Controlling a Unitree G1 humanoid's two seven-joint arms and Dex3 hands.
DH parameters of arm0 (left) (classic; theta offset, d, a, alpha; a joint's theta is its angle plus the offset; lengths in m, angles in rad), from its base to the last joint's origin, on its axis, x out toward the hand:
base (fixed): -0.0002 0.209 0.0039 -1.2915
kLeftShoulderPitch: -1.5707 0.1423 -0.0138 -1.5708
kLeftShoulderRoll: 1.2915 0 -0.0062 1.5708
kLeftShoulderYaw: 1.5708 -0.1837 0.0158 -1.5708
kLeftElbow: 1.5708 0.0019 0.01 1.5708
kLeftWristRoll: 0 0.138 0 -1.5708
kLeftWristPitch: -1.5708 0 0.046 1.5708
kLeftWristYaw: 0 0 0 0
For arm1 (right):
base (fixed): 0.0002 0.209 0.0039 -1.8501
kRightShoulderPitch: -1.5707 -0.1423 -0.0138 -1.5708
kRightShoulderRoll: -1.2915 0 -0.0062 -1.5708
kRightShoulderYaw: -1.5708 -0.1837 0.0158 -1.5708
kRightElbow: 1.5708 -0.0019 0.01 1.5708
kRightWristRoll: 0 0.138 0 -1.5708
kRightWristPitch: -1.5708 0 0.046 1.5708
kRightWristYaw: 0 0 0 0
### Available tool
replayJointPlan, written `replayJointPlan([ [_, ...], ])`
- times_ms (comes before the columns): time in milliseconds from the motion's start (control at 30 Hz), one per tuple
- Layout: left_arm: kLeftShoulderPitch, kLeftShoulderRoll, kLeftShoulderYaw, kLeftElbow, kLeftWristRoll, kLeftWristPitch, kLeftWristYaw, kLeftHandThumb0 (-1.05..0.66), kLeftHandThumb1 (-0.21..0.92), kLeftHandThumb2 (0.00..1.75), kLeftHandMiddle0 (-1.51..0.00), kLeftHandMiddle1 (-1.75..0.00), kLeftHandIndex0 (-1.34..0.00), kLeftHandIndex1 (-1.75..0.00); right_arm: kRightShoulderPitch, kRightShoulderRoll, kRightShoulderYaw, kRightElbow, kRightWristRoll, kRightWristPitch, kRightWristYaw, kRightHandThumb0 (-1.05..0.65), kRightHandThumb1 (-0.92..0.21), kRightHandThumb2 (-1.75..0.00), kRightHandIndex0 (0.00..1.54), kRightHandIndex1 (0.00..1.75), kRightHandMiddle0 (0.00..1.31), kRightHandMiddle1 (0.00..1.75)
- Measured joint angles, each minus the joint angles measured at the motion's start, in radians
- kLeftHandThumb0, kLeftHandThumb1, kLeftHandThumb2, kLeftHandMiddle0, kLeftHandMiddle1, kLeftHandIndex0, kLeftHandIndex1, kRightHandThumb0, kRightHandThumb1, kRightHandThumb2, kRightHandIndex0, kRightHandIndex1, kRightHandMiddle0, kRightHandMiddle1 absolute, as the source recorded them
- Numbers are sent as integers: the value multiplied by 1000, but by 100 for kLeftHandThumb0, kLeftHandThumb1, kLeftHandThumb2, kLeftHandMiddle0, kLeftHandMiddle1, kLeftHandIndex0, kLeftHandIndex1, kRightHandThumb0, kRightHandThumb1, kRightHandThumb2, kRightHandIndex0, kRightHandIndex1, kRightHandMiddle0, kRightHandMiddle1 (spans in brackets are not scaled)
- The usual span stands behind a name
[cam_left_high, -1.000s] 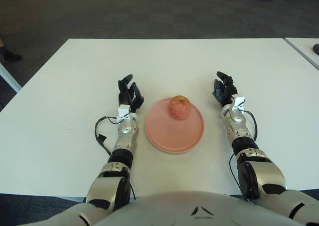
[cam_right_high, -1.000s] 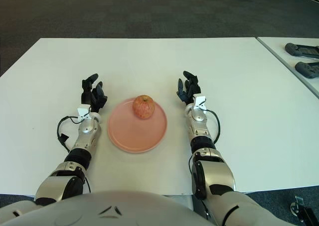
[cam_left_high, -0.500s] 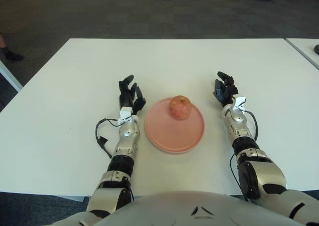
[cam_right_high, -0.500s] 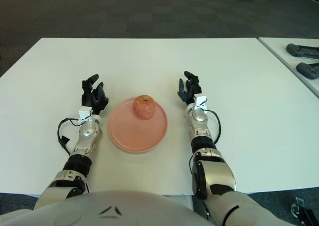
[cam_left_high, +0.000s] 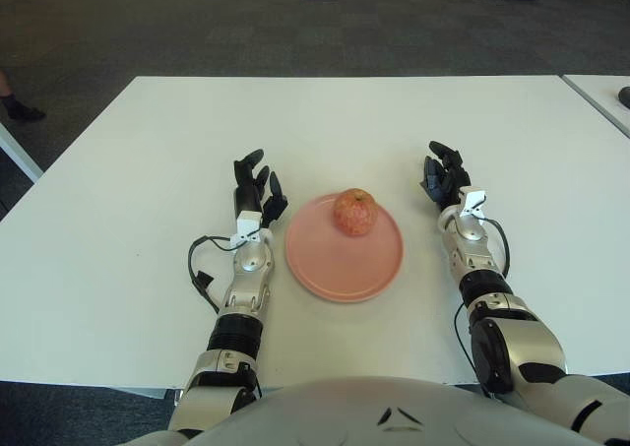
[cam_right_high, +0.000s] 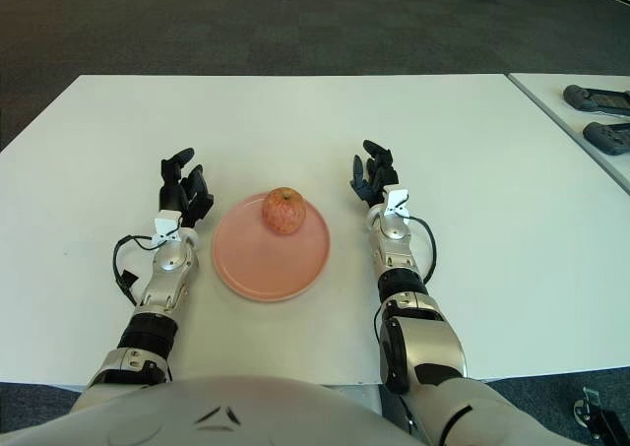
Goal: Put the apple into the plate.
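the apple [cam_left_high: 354, 212] sits upright inside the pink plate [cam_left_high: 344, 266], on the plate's upper half near frame centre. the left hand [cam_left_high: 255, 188] shows just left of the plate, fingers loosely spread, holding nothing. the right hand [cam_left_high: 442, 176] shows to the plate's right — fingers apparently relaxed and empty. both are over the white table [cam_left_high: 315, 121]; contact with it cannot be confirmed.

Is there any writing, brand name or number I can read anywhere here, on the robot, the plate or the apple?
None can be read.
Left hand and right hand: small white tags at the wrists, no legible text.
Plate and apple: no markings.
Robot's torso: small dark marks, not legible text.
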Motion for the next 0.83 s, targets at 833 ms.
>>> replayJointPlan([
  [833,1,7,-6,14,40,-25,48,-78,92,81,-34,-15,0,-74,1,-1,-1,-2,0,2,1,-68,-92,-63,24,21,0,69],
])
